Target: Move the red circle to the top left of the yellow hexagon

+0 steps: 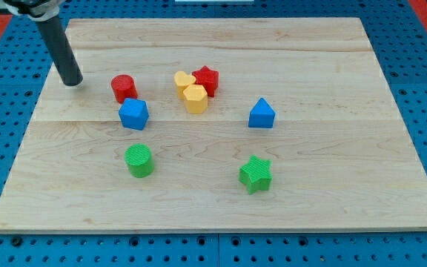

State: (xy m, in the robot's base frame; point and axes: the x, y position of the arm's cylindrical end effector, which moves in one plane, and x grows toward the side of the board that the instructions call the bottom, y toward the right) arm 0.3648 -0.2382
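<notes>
The red circle (124, 88) stands on the wooden board left of centre. The yellow hexagon (196, 99) lies to its right, touching a yellow heart (184, 81) above it and a red star (207, 79) at its upper right. My tip (72, 81) rests on the board to the left of the red circle, a short gap apart, not touching it. The dark rod rises from there to the view's top left.
A blue block (133, 114) sits just below the red circle. A blue triangle (262, 114) is at the right, a green circle (138, 160) at the lower left, a green star (256, 173) at the lower right. The board (391, 185) lies on blue pegboard.
</notes>
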